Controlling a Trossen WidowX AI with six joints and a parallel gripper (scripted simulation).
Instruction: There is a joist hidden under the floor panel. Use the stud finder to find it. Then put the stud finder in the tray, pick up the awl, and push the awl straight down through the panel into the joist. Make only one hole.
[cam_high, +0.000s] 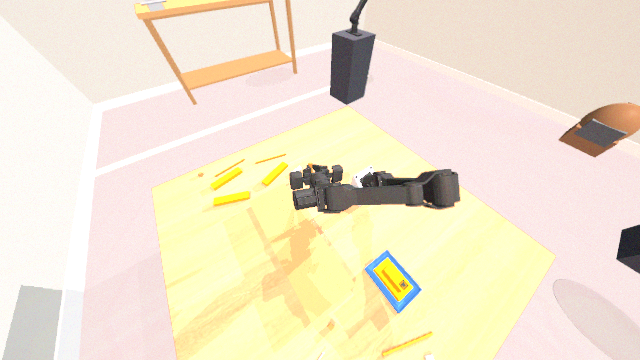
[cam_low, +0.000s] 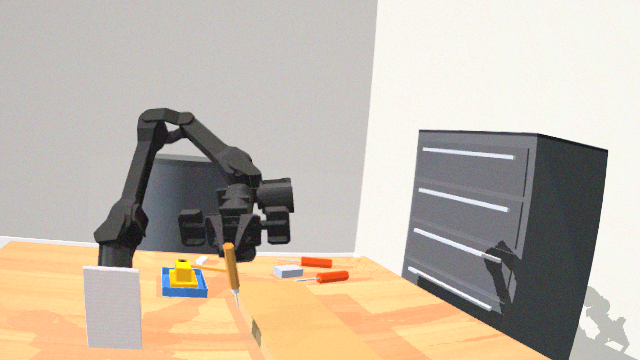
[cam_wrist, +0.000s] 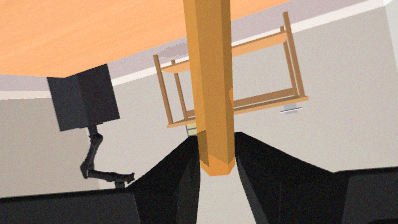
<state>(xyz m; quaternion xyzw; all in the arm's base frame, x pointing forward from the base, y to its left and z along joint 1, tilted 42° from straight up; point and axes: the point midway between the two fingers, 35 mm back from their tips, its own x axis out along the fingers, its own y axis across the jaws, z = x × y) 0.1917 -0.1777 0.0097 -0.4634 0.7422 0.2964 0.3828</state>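
Observation:
My gripper (cam_high: 316, 173) (cam_low: 231, 247) (cam_wrist: 215, 142) is shut on the orange handle of the awl (cam_low: 232, 270) (cam_wrist: 212, 90). The awl is off the table, leaning a little in the exterior view, its metal tip downward. Its tip is out of the wrist view. The floor panel (cam_high: 320, 285) (cam_low: 320, 312) lies on the table; the tip shows near its left edge in the exterior view, but its height above is hard to tell. The yellow stud finder (cam_high: 392, 280) (cam_low: 183, 274) sits in the blue tray (cam_high: 370, 270) (cam_low: 185, 293). The joist is hidden.
A white upright board (cam_low: 114, 307) stands at the left front in the exterior view. Two red-handled screwdrivers (cam_low: 316, 262) (cam_low: 334, 276) and a grey block (cam_low: 288, 271) lie behind the panel. Several yellow pieces, one a bar (cam_high: 231, 198), lie at the left in the top view.

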